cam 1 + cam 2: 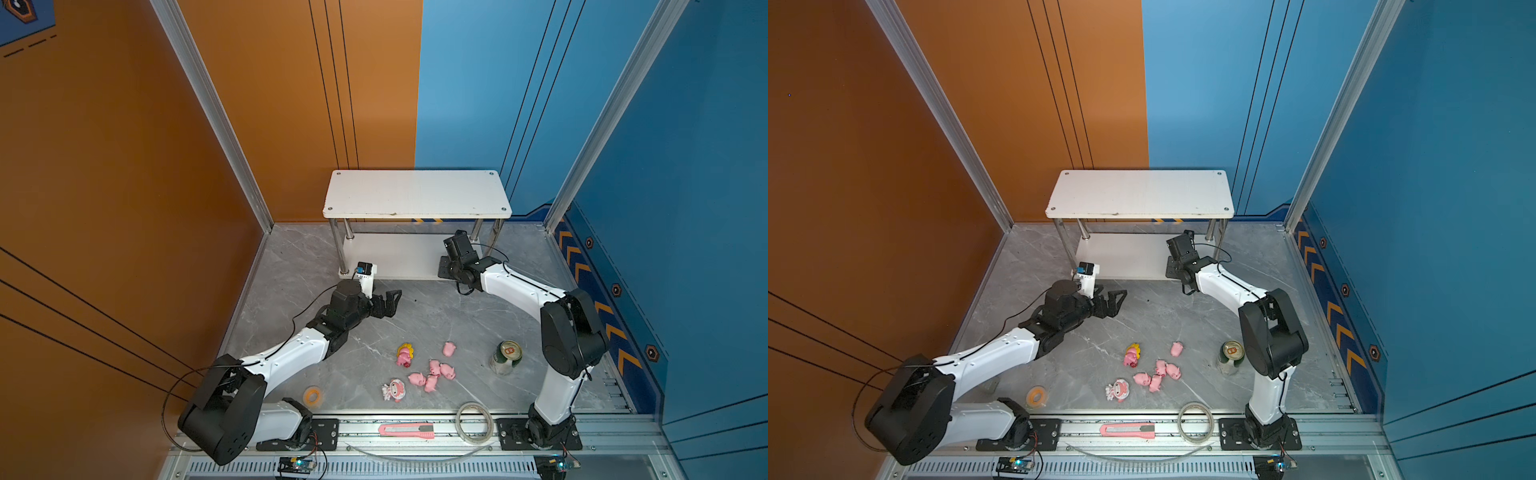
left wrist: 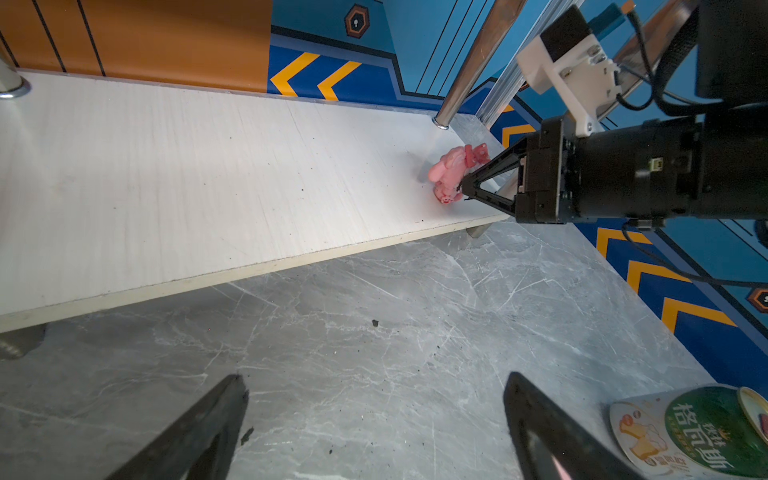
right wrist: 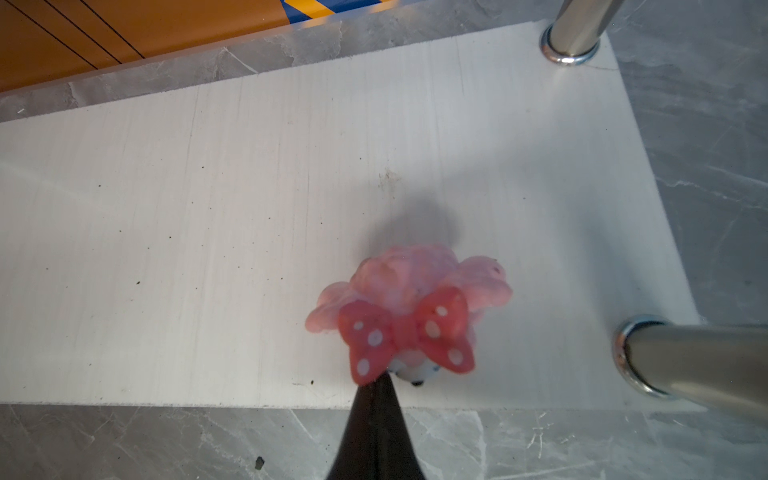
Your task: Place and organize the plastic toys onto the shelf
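The white two-tier shelf (image 1: 415, 193) (image 1: 1138, 193) stands at the back. On the right end of its lower tier (image 3: 208, 208) (image 2: 166, 187) lies a pink figurine with a red dotted bow (image 3: 409, 291) (image 2: 449, 170). My right gripper (image 3: 380, 380) (image 2: 461, 189) is shut, its tip touching the bow; whether it pinches the bow I cannot tell. My left gripper (image 1: 392, 305) (image 2: 374, 376) hangs open and empty over bare floor in front of the shelf. Several pink pigs (image 1: 434, 374), a yellow-faced figurine (image 1: 405, 353) and a white-pink figurine (image 1: 395, 390) lie on the floor.
A green can (image 1: 506, 357) (image 2: 706, 432) stands right of the toys, beside the right arm. An orange tape roll (image 1: 312, 395) lies at the front left. A pink utility knife (image 1: 406, 430) and a clear tape ring (image 1: 476, 423) rest on the front rail. Chrome legs (image 3: 698, 357) stand to the right of the figurine.
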`<state>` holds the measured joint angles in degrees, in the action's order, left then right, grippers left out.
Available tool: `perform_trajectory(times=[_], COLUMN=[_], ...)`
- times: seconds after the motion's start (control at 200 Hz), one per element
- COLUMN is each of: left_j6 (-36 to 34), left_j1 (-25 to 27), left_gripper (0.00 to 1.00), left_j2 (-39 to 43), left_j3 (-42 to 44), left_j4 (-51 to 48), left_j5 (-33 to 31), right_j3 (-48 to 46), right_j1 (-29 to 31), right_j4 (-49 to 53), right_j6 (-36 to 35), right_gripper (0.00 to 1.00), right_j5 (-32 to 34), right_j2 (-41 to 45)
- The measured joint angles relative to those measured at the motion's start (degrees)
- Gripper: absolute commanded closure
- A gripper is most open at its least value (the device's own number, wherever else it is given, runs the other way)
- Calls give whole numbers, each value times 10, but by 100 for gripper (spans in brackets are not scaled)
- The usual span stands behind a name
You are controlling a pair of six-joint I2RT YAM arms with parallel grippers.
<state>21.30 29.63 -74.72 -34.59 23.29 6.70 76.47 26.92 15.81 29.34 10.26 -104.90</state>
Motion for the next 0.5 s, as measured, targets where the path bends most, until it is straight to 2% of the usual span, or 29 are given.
perform_trajectory(times=[0.501], left_j6=[0], left_j1=[0], left_gripper=[2], left_j2=[-1], left_j3=[0], left_j4=[0], left_j5=[4], right_j3=[-3], right_j1=[7], right_j4=[1], right_j6=[0], right_gripper=[100], right_j5=[-11], right_j2=[1])
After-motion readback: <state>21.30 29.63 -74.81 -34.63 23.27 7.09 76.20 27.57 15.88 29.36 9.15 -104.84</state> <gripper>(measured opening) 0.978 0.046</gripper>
